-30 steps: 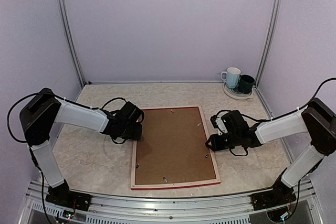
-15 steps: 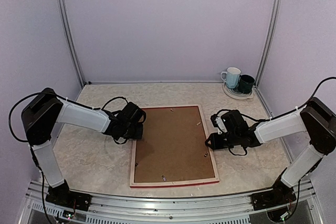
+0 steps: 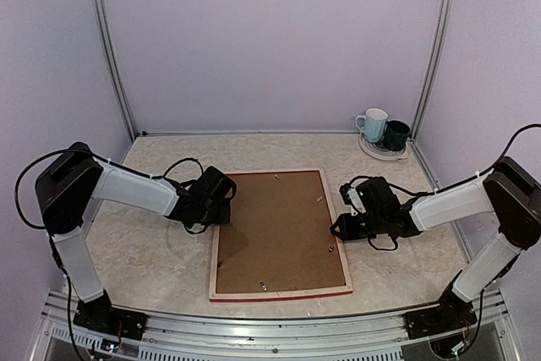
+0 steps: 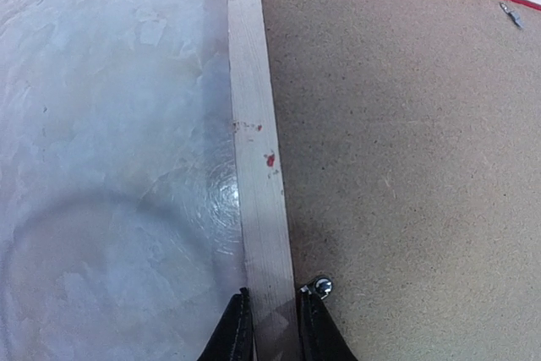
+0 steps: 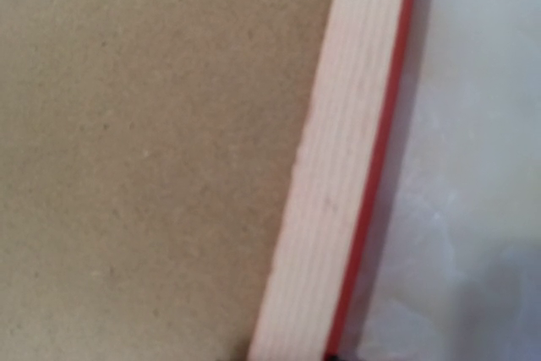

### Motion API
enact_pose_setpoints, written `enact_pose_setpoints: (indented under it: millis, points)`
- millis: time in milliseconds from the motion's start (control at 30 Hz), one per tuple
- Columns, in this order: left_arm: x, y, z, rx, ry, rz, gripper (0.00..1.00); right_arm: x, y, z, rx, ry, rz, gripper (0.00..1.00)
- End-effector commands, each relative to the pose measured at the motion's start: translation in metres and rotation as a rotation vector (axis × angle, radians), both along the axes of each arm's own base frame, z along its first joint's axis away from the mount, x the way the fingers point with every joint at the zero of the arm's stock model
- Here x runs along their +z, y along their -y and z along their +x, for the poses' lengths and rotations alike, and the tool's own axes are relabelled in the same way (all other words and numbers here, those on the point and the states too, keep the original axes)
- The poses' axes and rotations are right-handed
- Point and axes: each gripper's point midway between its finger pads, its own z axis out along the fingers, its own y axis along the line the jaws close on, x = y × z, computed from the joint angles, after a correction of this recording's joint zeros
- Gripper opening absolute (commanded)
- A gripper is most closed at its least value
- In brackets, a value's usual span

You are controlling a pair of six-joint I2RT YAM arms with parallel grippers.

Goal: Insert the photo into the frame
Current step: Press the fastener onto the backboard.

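The frame [image 3: 218, 253] lies face down on the table, pale wood up, a red strip showing along its near edge. A brown backing board [image 3: 279, 230] fills its opening; the photo is hidden. My left gripper [image 3: 221, 213] is at the left rail. In the left wrist view that gripper [image 4: 272, 327] is shut on the pale rail [image 4: 256, 158], its black fingertips [image 4: 237, 331] pressed to both sides, beside a metal tab [image 4: 322, 286]. My right gripper [image 3: 340, 227] is at the right rail. The right wrist view shows that rail [image 5: 338, 175] close up, with only dark finger tips hugging it at the bottom edge.
A white mug [image 3: 372, 123] and a dark mug [image 3: 396, 134] stand on a plate [image 3: 380, 155] in the back right corner. Lilac walls with metal posts close the marbled table [image 3: 152, 251] on three sides.
Both grippers have closed onto the frame's side rails. The left gripper crept slightly right, and the frame's near edge shifted a little away from me.
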Motion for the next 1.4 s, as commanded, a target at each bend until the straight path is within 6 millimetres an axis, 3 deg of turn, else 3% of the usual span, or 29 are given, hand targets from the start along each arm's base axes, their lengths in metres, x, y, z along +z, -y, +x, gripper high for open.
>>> enact_pose_setpoints:
  millis: [0, 200, 333, 433, 633, 767, 933, 1100, 1233, 1367]
  points:
    - [-0.034, -0.03, -0.012, 0.109, -0.059, 0.063, 0.11, -0.013, 0.001, -0.013, 0.07, -0.037, -0.031, 0.14]
    - [-0.046, -0.028, -0.013, 0.115, -0.081, 0.057, 0.11, -0.013, 0.001, -0.014, 0.075, -0.037, -0.033, 0.13]
    - [-0.035, -0.028, -0.013, 0.115, -0.064, 0.039, 0.14, -0.012, 0.001, -0.014, 0.075, -0.034, -0.033, 0.13]
    - [-0.011, -0.025, -0.008, 0.113, -0.019, 0.001, 0.19, -0.009, -0.001, -0.012, 0.076, -0.031, -0.028, 0.13]
    - [0.067, -0.017, 0.01, 0.101, 0.144, -0.114, 0.34, -0.006, -0.003, -0.01, 0.078, -0.028, -0.02, 0.14]
    - [0.088, -0.022, 0.016, 0.102, 0.163, -0.142, 0.45, -0.003, -0.005, -0.01, 0.082, -0.027, -0.01, 0.15]
    - [0.057, -0.025, 0.006, 0.086, 0.09, -0.127, 0.52, 0.012, -0.011, -0.007, 0.094, -0.005, 0.012, 0.21]
    - [0.019, -0.028, -0.011, 0.077, 0.013, -0.133, 0.57, 0.035, -0.017, 0.001, 0.11, 0.032, 0.029, 0.39]
    - [0.0, -0.029, -0.015, 0.077, -0.021, -0.115, 0.58, 0.051, -0.02, 0.011, 0.109, 0.067, 0.01, 0.51]
    - [-0.012, -0.026, -0.014, 0.07, -0.036, -0.112, 0.56, 0.062, -0.021, 0.026, 0.095, 0.099, -0.029, 0.55]
